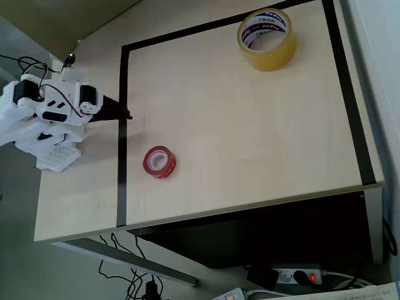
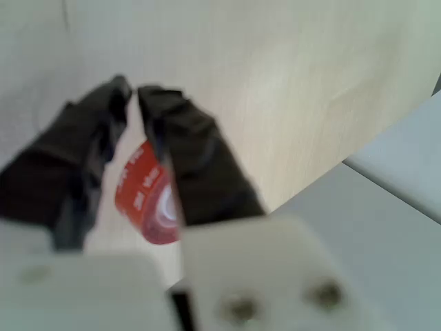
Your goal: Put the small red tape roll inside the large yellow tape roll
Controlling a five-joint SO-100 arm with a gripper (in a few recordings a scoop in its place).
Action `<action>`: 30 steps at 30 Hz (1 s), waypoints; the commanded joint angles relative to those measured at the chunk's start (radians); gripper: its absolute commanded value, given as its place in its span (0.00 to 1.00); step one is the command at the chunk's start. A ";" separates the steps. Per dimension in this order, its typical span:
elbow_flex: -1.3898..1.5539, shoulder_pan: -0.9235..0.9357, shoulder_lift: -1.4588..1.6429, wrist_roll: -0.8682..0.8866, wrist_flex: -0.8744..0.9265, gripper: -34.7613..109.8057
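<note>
Light wood bench [image 1: 250, 137] with a black tape outline carries both rolls. Gripper [image 1: 127, 115] hovers at the outline's left edge, jaws fully closed, holding nothing. Small red tape roll [image 1: 159, 162] lies flat just beyond the fingertips; large yellow tape roll [image 1: 267, 38] sits well apart, across the bench.

This looks like an office or lab bench set up for robot trials. A pale wood tabletop [image 1: 250, 125] carries a rectangle marked out in black tape [image 1: 122, 125]. Below the tabletop's front edge, on a grey floor, lie a white power strip [image 1: 300, 275] with a lit red switch and loose black cables [image 1: 128, 281].
</note>
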 commanded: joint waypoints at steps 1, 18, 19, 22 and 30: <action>0.074 -0.078 -0.002 0.006 0.083 0.24; -0.520 0.262 -0.554 -0.031 0.083 0.24; -0.574 0.322 -0.638 -0.031 0.080 0.24; -0.713 0.495 -0.879 -0.037 0.074 0.24; -0.833 0.597 -1.203 -0.448 0.000 0.24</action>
